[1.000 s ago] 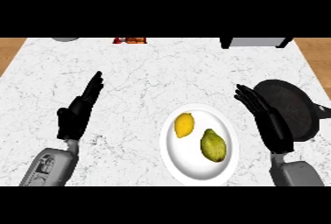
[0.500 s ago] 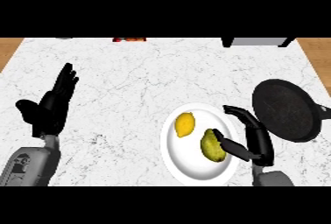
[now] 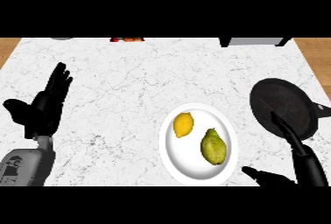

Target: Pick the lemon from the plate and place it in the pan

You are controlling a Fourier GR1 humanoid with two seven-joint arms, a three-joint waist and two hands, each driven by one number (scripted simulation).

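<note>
So the lemon [image 3: 184, 124] sits on the white plate [image 3: 194, 173], upper-left part, w/ a green-yellow fruit [image 3: 214, 146] just beside it to the lower right, apart or barely touching — can't tell. Lemon's long axis runs roughly up-down in the head view, tilted slightly. Pan [image 3: 283, 108] is on the bench [image 3: 149, 70] to the plate's right, nothing in it.

Right robot hand [image 3: 294, 151] is at the lower right, fingers straight & apart, thumb spread toward the plate, holding nothing; fingertips overlap the pan's lower rim. From that hand the lemon lies left & up, w/ the green fruit between them, so the reach prob. has to pass over or round it. Right is much nearer than left.

Left robot hand [image 3: 45, 107] rests open, fingers up, at the left edge, well apart from the plate.

Vs 0.5 s ago: right hand was down by the green fruit, now it's pulled back right, off the plate. Fruits haven't moved. Lemon not yet picked.
</note>
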